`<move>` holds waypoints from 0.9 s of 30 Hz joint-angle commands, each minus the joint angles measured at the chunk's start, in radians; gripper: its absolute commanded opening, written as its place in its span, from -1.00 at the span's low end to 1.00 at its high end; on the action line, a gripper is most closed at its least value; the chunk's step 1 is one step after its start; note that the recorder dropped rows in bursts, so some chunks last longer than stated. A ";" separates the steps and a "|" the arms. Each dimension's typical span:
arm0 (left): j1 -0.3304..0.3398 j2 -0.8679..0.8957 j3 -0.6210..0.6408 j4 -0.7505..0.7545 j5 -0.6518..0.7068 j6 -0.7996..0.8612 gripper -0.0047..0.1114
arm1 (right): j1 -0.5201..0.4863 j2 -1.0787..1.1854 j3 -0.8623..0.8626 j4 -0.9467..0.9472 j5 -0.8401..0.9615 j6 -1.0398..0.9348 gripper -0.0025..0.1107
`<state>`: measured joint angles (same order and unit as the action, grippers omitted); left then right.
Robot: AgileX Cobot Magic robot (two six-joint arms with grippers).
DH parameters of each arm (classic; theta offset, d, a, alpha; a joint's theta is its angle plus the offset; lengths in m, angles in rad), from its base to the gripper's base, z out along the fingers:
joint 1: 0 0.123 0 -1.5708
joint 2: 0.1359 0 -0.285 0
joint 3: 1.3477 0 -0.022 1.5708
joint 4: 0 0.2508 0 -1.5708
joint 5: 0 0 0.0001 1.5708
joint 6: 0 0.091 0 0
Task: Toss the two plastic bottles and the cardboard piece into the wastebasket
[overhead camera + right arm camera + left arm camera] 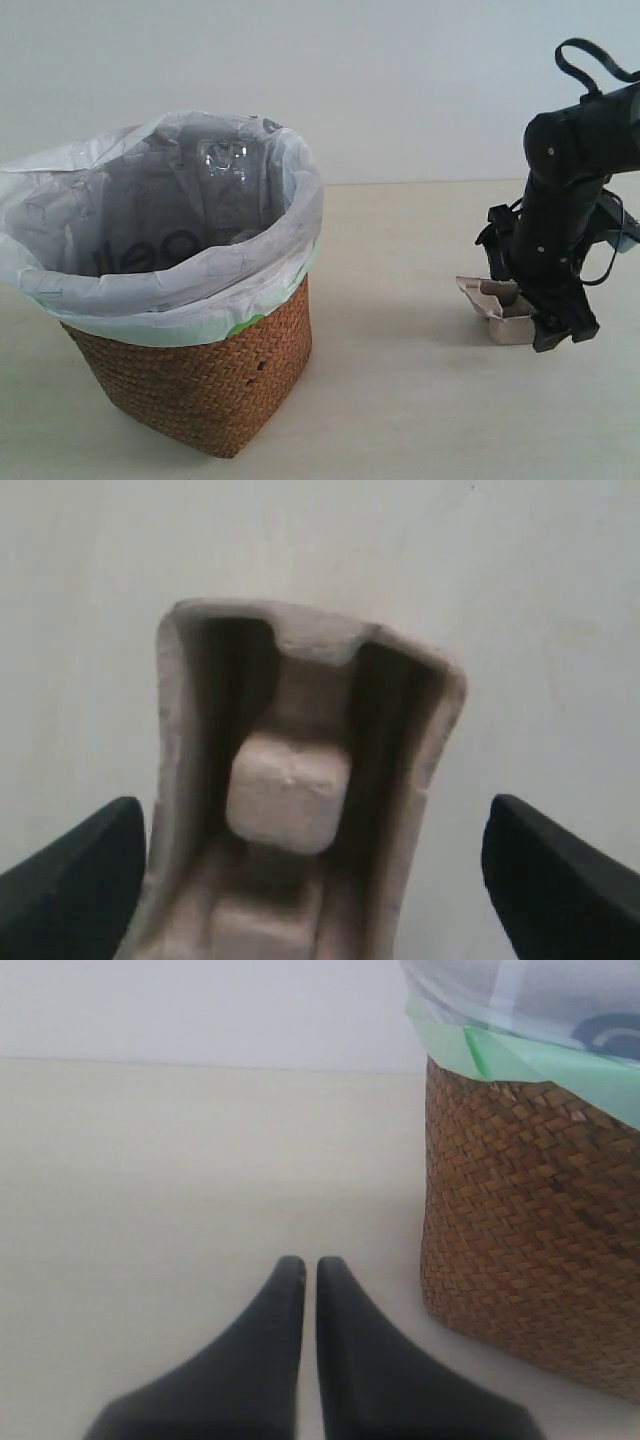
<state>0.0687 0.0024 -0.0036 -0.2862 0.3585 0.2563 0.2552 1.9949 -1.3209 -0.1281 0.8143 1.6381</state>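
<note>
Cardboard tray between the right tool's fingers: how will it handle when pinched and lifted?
Probably light: the cardboard piece looks like thin moulded pulp, hollow inside. Its walls may flex or crush under a hard pinch from the open right tool. Matte, rough surface suggests little slipping.

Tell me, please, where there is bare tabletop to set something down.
Bare table lies wide between the wastebasket and the cardboard piece, and ahead of the left hand beside that basket. It is crowded only where the right hand straddles that piece.
</note>
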 commanded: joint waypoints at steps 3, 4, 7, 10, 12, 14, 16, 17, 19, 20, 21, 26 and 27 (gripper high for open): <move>0.003 -0.002 0.004 0.006 0.001 0.005 -0.85 | -0.003 0.030 0.007 -0.014 -0.078 -0.006 0.47; 0.003 -0.002 0.004 0.006 0.001 0.005 -0.85 | -0.003 0.030 0.007 -0.014 -0.078 -0.006 0.47; 0.003 -0.002 0.004 0.006 0.001 0.005 -0.85 | -0.003 0.030 0.007 -0.031 -0.078 -0.011 0.47; 0.003 -0.002 0.004 0.006 0.001 0.005 -0.85 | -0.003 0.030 0.007 -0.098 -0.078 -0.048 0.47; 0.003 -0.002 0.004 0.006 0.001 0.005 -0.85 | -0.003 0.030 0.007 -0.137 -0.078 -0.069 0.47; 0.003 -0.002 0.004 0.006 0.001 0.005 -0.85 | -0.003 0.030 0.007 -0.147 -0.070 -0.086 0.47; 0.003 -0.002 0.004 0.006 0.001 0.005 -0.85 | -0.003 0.030 0.007 -0.147 -0.070 -0.100 0.47; 0.003 -0.002 0.004 0.006 0.001 0.005 -0.85 | -0.003 0.030 0.007 -0.147 -0.070 -0.103 0.47; 0.003 -0.002 0.004 0.006 0.001 0.005 -0.85 | -0.003 0.030 0.007 -0.147 -0.068 -0.111 0.47; 0.003 -0.002 0.004 0.006 0.001 0.005 -0.85 | -0.003 0.030 0.007 -0.147 -0.068 -0.127 0.47; 0.003 -0.002 0.004 0.006 0.001 0.005 -0.85 | -0.003 0.030 0.007 -0.150 -0.068 -0.144 0.47; 0.003 -0.002 0.004 0.006 0.001 0.005 -0.85 | -0.003 0.030 0.007 -0.148 -0.066 -0.156 0.47; 0.003 -0.002 0.004 0.006 0.001 0.005 -0.85 | -0.001 0.030 0.007 -0.148 -0.064 -0.156 0.47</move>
<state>0.0687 0.0024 -0.0036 -0.2862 0.3585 0.2563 0.2552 2.0263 -1.3163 -0.2642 0.7403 1.4960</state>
